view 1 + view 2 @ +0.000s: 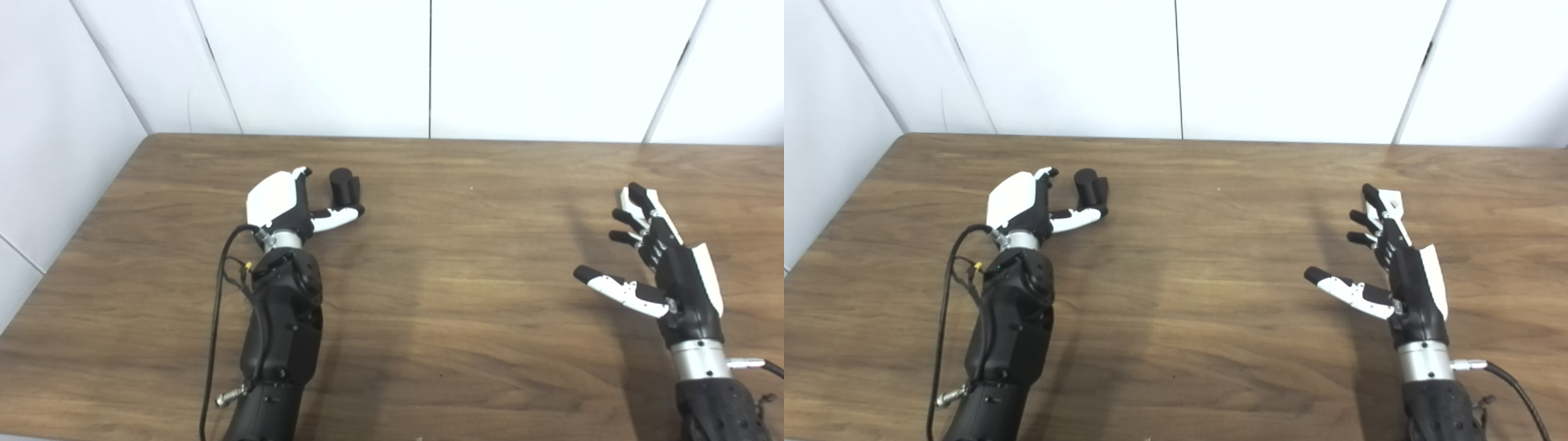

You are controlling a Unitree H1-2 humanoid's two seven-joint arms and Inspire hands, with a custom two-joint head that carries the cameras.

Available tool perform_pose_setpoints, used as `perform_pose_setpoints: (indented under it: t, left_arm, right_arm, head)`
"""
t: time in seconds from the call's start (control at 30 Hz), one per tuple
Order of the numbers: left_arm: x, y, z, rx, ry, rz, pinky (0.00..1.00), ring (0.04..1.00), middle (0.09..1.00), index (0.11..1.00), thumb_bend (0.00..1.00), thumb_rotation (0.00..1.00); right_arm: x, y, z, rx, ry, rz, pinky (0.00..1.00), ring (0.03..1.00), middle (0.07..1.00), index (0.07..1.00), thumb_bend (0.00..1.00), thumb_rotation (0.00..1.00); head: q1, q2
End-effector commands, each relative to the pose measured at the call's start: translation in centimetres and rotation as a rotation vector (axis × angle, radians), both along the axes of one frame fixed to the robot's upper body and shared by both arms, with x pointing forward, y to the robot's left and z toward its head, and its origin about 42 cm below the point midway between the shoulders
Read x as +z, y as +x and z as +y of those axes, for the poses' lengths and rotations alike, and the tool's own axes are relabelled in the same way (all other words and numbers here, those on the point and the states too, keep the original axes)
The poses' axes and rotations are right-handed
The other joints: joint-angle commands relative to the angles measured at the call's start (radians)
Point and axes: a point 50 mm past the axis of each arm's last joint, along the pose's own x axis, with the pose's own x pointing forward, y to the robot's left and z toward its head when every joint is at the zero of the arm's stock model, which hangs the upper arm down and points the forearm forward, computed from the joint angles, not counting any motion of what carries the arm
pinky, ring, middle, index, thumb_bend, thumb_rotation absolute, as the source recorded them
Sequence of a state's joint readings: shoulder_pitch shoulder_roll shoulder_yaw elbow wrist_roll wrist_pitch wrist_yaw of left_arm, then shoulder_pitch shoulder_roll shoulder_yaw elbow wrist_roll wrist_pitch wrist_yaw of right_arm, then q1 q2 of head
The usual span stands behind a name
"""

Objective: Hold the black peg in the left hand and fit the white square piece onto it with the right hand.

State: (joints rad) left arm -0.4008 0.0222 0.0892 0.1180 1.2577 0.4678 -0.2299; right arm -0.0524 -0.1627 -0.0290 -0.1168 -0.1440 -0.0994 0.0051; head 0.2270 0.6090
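Note:
The black peg (345, 185) stands upright on the wooden table (465, 294) at the back left. My left hand (288, 205) lies just left of it, open, with the thumb reaching under the peg's near side and the fingers apart from it. My right hand (1387, 263) hovers at the right, open with fingers spread and thumb pointing left. A white square piece (1390, 201) shows just beyond its fingertips, mostly hidden by the fingers. I cannot tell whether the fingers touch it.
White wall panels (429, 61) enclose the table at the back and the left. A black cable (215, 318) loops beside my left forearm. Bare wood lies between the two hands.

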Motion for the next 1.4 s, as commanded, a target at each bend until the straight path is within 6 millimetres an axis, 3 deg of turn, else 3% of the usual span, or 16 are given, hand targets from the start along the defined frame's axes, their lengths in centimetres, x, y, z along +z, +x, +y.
perform_pose_setpoints:
  t: [0.0,0.23,0.6,0.83,0.97,1.03,1.37]
  left_arm:
    - [1.0,1.0,-1.0,-0.023,0.019,0.016,0.6,0.785,0.826,0.875,1.0,0.61]
    - [0.4,1.2,-2.0,-0.009,0.024,0.014,0.54,0.754,0.809,0.861,0.99,0.58]
    - [-0.9,1.6,-3.1,0.0,0.06,-0.015,0.53,0.714,0.793,0.876,0.91,0.55]
    - [-2.0,2.5,-3.0,0.019,0.102,-0.098,0.49,0.652,0.739,0.798,0.86,0.47]
    - [-2.6,3.0,-2.7,0.012,0.122,-0.138,0.44,0.574,0.667,0.64,0.84,0.42]
    - [-2.8,3.1,-2.7,0.009,0.133,-0.145,0.44,0.565,0.655,0.604,0.84,0.41]
    - [-4.1,3.5,-2.6,-0.014,0.261,-0.13,0.4,0.557,0.627,0.526,0.85,0.46]
  right_arm:
    - [1.7,1.1,0.7,0.029,0.005,-0.106,0.75,0.858,0.951,0.922,0.72,0.19]
    - [1.2,1.5,1.2,0.044,0.02,-0.106,0.77,0.878,0.957,0.933,0.71,0.19]
    - [1.1,1.1,1.4,0.029,0.032,-0.096,0.76,0.872,0.955,0.916,0.74,0.21]
    - [1.1,0.7,1.5,0.029,0.036,-0.091,0.77,0.879,0.954,0.916,0.73,0.21]
    - [1.1,0.6,1.4,0.028,0.036,-0.094,0.78,0.879,0.953,0.915,0.74,0.24]
    - [1.0,0.5,1.4,0.028,0.037,-0.098,0.78,0.877,0.952,0.915,0.74,0.24]
    - [1.1,0.3,1.5,0.012,0.036,-0.102,0.75,0.862,0.951,0.912,0.76,0.27]
  head:
    - [0.002,0.002]
    - [0.004,-0.002]
    - [-0.011,0.003]
    - [-0.02,0.012]
    - [-0.022,0.015]
    - [-0.024,0.015]
    - [-0.034,0.021]
